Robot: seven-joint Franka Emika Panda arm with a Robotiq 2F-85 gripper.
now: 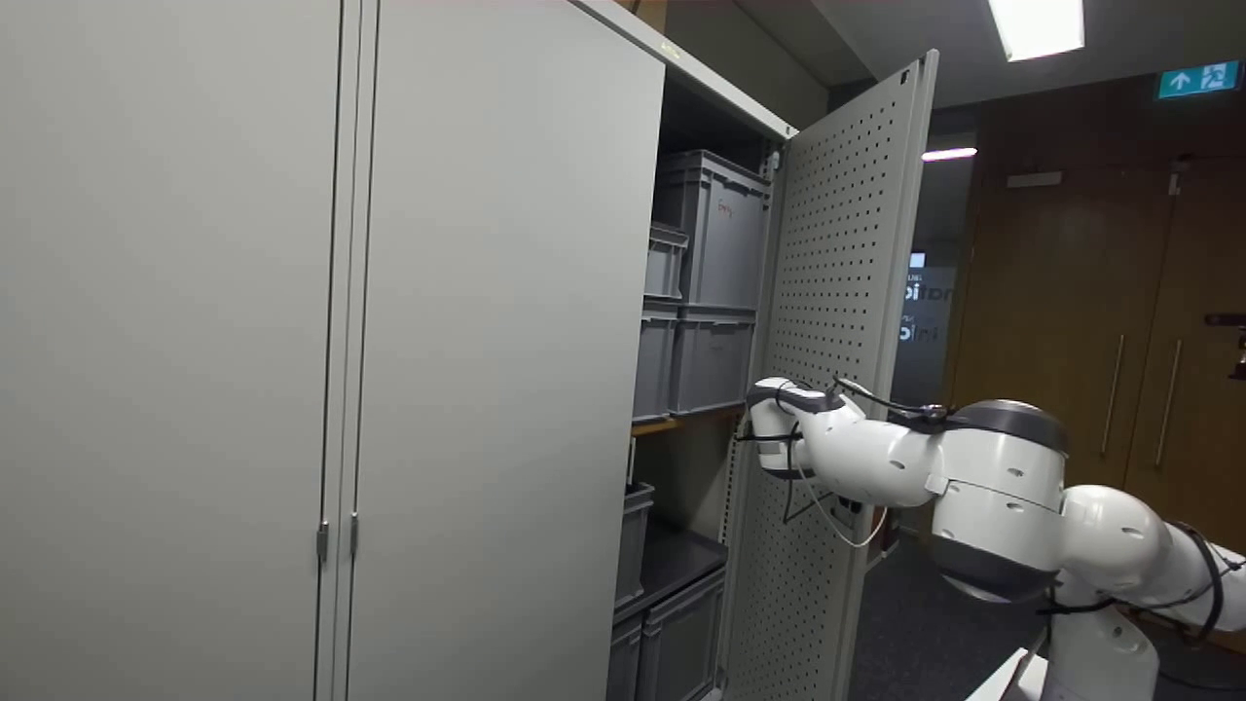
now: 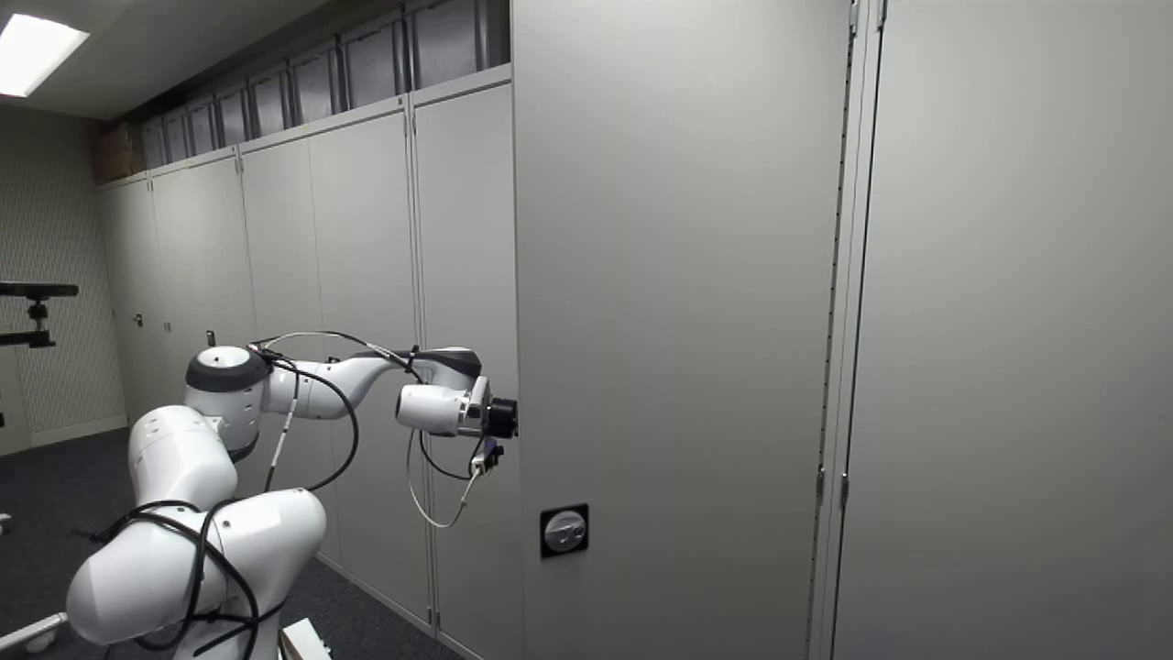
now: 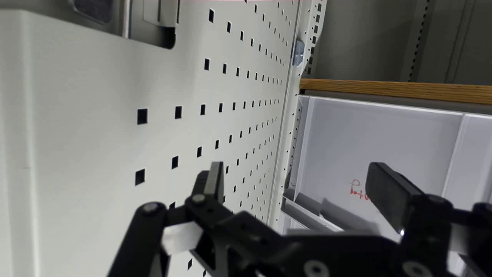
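My gripper (image 3: 297, 169) reaches past the edge of the perforated door (image 3: 77, 115) beside it, with open room before a grey bin (image 3: 380, 142) ahead; I have the fingers (image 3: 214, 179) wide apart, the forearm (image 2: 316, 389) roughly level.

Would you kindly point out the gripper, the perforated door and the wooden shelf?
Gripper (image 3: 301, 184): in the wrist view, midway between its open jaws.
Perforated door (image 1: 832, 302): in an exterior view, its inner face.
Wooden shelf (image 3: 396, 90): in the wrist view, its front edge.
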